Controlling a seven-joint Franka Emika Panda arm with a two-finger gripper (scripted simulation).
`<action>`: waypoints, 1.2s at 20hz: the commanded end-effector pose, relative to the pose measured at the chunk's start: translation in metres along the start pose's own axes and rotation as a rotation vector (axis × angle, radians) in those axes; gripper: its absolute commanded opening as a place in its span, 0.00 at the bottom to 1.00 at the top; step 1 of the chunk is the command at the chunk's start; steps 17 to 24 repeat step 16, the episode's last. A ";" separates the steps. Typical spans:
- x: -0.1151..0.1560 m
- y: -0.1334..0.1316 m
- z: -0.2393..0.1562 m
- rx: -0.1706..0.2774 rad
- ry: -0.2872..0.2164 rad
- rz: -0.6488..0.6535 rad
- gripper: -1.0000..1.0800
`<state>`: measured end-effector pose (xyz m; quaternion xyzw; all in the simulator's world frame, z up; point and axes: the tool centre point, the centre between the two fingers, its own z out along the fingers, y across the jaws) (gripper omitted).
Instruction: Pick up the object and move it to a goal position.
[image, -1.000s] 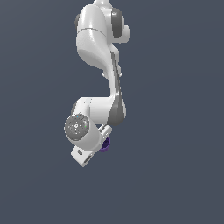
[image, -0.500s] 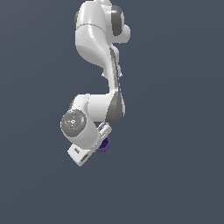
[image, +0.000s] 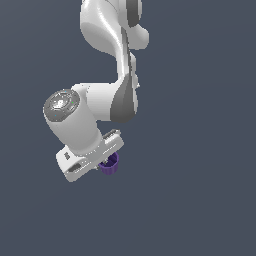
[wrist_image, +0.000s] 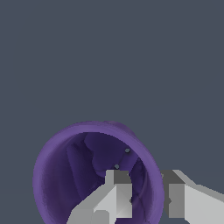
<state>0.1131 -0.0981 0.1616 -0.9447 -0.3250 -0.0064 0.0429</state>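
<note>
Wrist view shows the gripper (wrist_image: 146, 192) pinching the purple cup's (wrist_image: 61, 175) rim, one finger inside, one outside. I'd carry it gently, keeping that squeeze steady so the thin wall doesn't slip.

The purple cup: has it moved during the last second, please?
Yes; the cup has shifted slightly toward the exterior view's left, judged against the arm's upper link.

The small purple cup (image: 110, 164) is a hollow, thin-walled cylinder with a darker inside. In the wrist view its open mouth (wrist_image: 94, 175) faces the camera, one finger (wrist_image: 117, 192) inside the rim and the other (wrist_image: 175, 197) outside its wall.
</note>
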 end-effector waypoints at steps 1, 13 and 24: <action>-0.002 0.006 -0.029 -0.036 0.033 0.063 0.00; -0.013 0.015 -0.096 -0.122 0.105 0.217 0.00; -0.013 0.015 -0.097 -0.125 0.105 0.220 0.00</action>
